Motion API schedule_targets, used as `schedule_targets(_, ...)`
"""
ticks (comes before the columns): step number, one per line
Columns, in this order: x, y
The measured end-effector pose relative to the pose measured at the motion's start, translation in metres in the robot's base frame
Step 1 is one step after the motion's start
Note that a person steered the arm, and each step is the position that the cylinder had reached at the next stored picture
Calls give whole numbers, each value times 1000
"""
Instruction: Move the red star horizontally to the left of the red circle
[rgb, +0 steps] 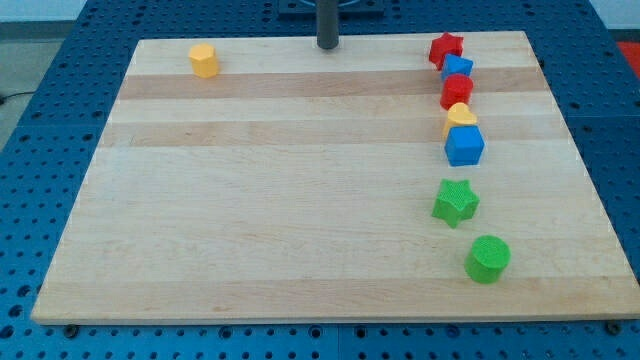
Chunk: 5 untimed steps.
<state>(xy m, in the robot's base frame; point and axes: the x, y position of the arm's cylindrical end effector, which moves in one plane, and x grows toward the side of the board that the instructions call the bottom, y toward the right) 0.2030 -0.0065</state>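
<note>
The red star (445, 48) lies near the view's top right, at the head of a column of blocks. Just below it is a small blue block (459, 68), then the red circle (457, 91), touching in a row. My tip (328, 45) rests on the board at the top centre, well to the left of the red star and apart from every block.
Below the red circle sit a yellow heart-like block (459, 117) and a blue cube (464, 145). Lower down are a green star (456, 202) and a green circle (488, 259). A yellow hexagon-like block (204, 60) lies at the top left of the wooden board (250, 200).
</note>
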Motion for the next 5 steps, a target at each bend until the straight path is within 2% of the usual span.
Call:
schedule_targets(1, 0, 15)
schedule_targets(4, -1, 175)
schedule_targets(5, -10, 198)
